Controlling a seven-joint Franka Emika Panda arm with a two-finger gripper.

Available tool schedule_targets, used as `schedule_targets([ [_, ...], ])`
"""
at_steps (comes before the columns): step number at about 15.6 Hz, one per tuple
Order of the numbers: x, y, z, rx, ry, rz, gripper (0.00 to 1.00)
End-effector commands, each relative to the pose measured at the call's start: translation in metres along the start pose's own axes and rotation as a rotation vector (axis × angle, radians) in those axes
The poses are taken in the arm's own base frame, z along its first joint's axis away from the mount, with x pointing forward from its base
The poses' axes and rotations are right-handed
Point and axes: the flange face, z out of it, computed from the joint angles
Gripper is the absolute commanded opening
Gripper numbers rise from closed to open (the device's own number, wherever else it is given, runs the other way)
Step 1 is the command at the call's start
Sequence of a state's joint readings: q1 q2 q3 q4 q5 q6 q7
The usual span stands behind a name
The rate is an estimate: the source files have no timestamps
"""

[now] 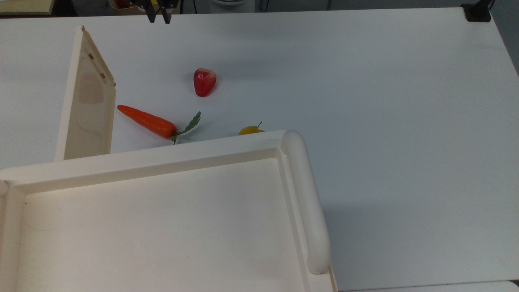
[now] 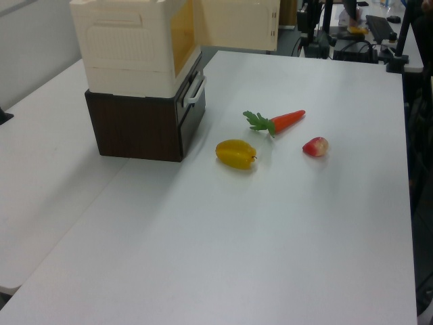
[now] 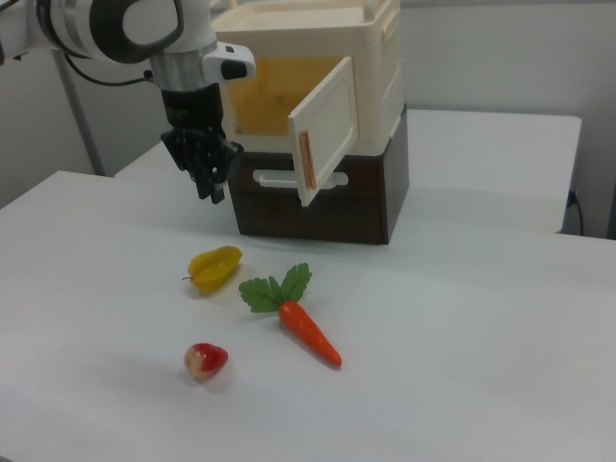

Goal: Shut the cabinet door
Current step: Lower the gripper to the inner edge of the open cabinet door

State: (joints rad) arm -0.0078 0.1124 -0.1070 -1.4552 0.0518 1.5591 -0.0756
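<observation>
The cabinet door [image 1: 87, 105] is a thin cream panel with small screws along one edge. It stands swung open, away from the cream cabinet [image 1: 162, 156]. In the left view the cabinet door [image 2: 237, 24] juts out at the top, and in the right view the cabinet door [image 3: 322, 130] hangs out at an angle in front of the yellow-lit opening. My gripper [image 1: 159, 18] hovers at the table's far edge in the top view, right of the door's free end. In the right view my gripper [image 3: 212, 188] points down, left of the door and apart from it. Its fingers are slightly apart, holding nothing.
On the white table lie an orange carrot [image 1: 146, 121], a red fruit [image 1: 204, 82] and a yellow fruit [image 3: 215, 267]. The cabinet sits on a dark brown base [image 2: 135, 128]. A thick rounded bar handle [image 1: 306, 202] runs along the cabinet's top.
</observation>
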Motion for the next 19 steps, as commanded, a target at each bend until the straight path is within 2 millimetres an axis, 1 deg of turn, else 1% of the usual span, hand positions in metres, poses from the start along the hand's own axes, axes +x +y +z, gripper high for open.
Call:
schedule_targets([
  [1, -0.011, 0.013, -0.006, -0.016, -0.011, -0.071, 0.00],
  [4, -0.010, 0.023, -0.009, -0.018, 0.004, -0.056, 0.00],
  [6, -0.007, 0.029, -0.021, -0.022, 0.049, -0.048, 0.00],
  [8, -0.005, 0.038, -0.021, -0.025, 0.064, -0.033, 0.00],
  [11, 0.001, 0.057, -0.024, -0.029, 0.121, 0.002, 0.00],
  [13, 0.009, 0.066, -0.020, -0.033, 0.157, 0.027, 0.01],
  [18, 0.024, 0.105, -0.013, -0.055, 0.245, 0.093, 0.02],
  [19, 0.026, 0.109, -0.013, -0.060, 0.263, 0.098, 0.02],
])
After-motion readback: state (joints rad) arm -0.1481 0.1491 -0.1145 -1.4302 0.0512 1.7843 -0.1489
